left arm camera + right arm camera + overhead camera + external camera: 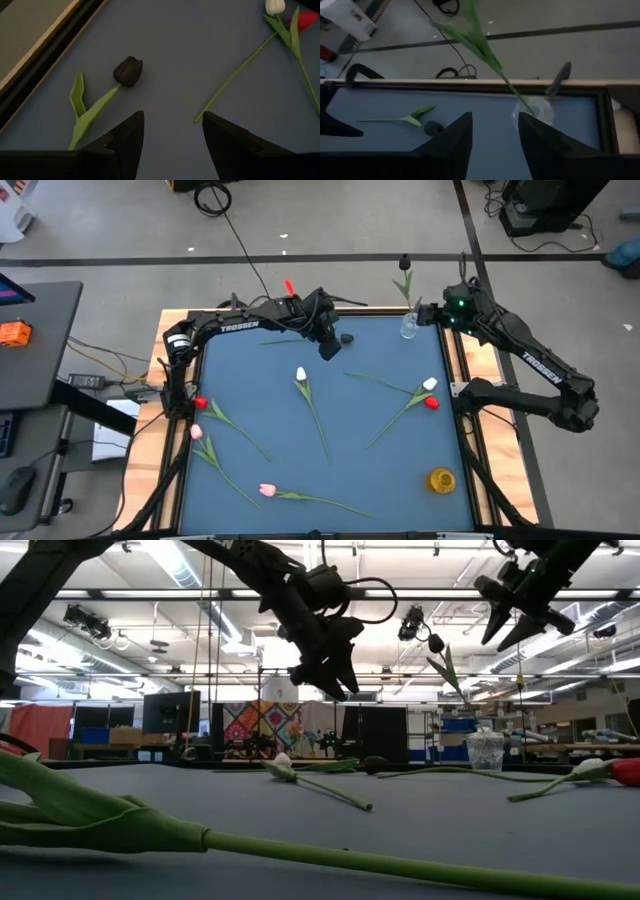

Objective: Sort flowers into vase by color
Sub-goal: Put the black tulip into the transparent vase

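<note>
My left gripper (330, 348) (172, 134) is open and hovers above the far part of the blue table, beside a black tulip (346, 338) (128, 70) that lies flat on the mat. My right gripper (432, 313) (495, 131) is open too, raised near the far right corner (515, 625), close to a clear glass vase (409, 328) (535, 110). One black tulip (405, 262) (436, 643) stands in that vase, leaning on its rim. White (301, 375), white and red (431, 394), red (200, 404) and pink (267, 490) tulips lie on the mat.
A yellow vase (441, 479) stands near the table's near right corner. Another pink tulip (196, 432) lies by the left edge. A raised dark frame and wooden border run round the mat (470, 370). Cables and a desk sit off the left side.
</note>
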Motion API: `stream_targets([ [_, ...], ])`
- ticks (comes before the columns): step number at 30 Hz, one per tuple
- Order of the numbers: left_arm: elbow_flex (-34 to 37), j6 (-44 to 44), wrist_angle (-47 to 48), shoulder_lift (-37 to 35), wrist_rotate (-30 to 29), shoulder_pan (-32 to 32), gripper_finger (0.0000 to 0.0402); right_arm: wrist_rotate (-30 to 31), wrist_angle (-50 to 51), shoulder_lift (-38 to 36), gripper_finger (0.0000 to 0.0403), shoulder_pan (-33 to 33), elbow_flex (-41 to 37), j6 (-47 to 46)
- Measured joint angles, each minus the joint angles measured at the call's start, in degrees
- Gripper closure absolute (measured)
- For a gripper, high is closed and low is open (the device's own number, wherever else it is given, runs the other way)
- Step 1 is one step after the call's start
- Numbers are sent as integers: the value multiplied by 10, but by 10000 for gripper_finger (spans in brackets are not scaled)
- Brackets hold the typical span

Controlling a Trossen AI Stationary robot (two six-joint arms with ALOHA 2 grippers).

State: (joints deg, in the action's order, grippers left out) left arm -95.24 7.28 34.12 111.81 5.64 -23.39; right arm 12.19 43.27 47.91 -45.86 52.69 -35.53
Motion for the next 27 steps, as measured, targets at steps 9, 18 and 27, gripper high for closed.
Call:
stream_targets([
  [9,0,-67,64,0,0,-18,194,62,10,-11,252,115,-43,-134],
  [18,0,-96,75,-1,0,-35,194,78,-19,45,265,204,-60,-262],
  [27,0,-213,101,-1,0,-41,194,22,-39,103,275,268,-60,-359],
])
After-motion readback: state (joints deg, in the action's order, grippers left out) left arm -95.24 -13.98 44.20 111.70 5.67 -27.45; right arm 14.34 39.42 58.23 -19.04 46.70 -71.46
